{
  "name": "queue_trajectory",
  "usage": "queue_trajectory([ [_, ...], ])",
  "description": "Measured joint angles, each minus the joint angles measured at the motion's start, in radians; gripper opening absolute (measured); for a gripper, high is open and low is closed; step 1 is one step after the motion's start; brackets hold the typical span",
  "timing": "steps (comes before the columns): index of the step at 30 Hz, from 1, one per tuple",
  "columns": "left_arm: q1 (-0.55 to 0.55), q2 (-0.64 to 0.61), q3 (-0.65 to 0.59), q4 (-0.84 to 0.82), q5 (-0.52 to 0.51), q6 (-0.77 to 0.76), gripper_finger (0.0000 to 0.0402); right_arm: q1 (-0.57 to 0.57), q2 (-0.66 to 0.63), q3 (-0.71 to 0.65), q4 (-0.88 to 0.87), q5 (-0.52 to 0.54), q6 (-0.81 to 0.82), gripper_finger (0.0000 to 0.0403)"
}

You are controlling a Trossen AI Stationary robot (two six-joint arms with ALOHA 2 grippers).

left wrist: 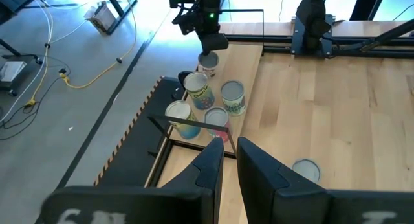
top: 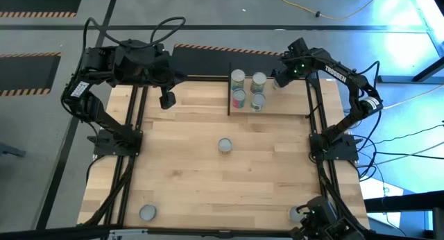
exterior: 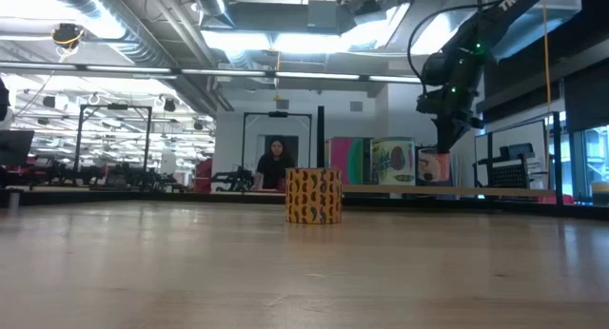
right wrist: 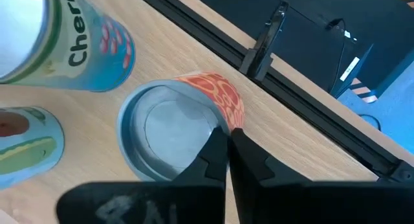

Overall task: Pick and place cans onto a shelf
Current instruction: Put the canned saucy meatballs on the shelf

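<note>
The shelf (top: 284, 107) is a light wood board at the table's far side, with a black upright panel (top: 229, 91) at its left end. Several cans (top: 248, 89) stand upright on it. Near the shelf's middle a can with an orange-pink label (right wrist: 165, 130) stands on its base, and my right gripper (right wrist: 228, 134) hangs shut right over its rim. Another can (top: 225, 146), yellow-labelled (exterior: 313, 195), stands at the table's middle. My left gripper (top: 166, 100) waits raised over the far left, shut, nothing between its fingers (left wrist: 217, 160). My right gripper points steeply down at the orange-pink can, its shut fingertips (right wrist: 218, 141) at the top rim (right wrist: 223, 114) on the can's far side. The can stands upright on the shelf (exterior: 433, 165). Whether the fingertips touch the rim, I cannot tell.
Two more cans stand near the table's front edge, one at the left (top: 148, 212) and one at the right (top: 297, 213). Black arm frames run along both table sides (top: 132, 143) (top: 320, 129). A person (exterior: 276, 163) sits in the room behind the table.
</note>
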Motion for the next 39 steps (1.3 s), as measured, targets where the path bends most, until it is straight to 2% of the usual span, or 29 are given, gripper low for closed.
queue_trajectory([
  [14,0.000,0.000,0.000,0.000,0.000,0.000,0.0037,-0.030,-0.021,0.005,-0.070,0.027,0.033,0.0006],
  [21,0.000,0.000,0.000,0.000,0.000,0.000,0.0037,-0.060,-0.058,0.107,-0.141,0.028,0.031,0.0005],
  [26,0.000,0.000,0.000,0.000,0.000,0.000,0.0037,-0.107,-0.058,0.128,-0.241,0.029,0.054,0.0004],
  [29,0.000,0.000,0.000,0.000,0.000,0.000,0.0037,-0.114,-0.057,0.124,-0.245,0.077,0.051,0.0004],
  [39,0.000,0.000,0.000,0.000,0.000,0.000,0.0037,-0.113,-0.046,0.124,-0.242,0.128,0.065,0.0004],
])
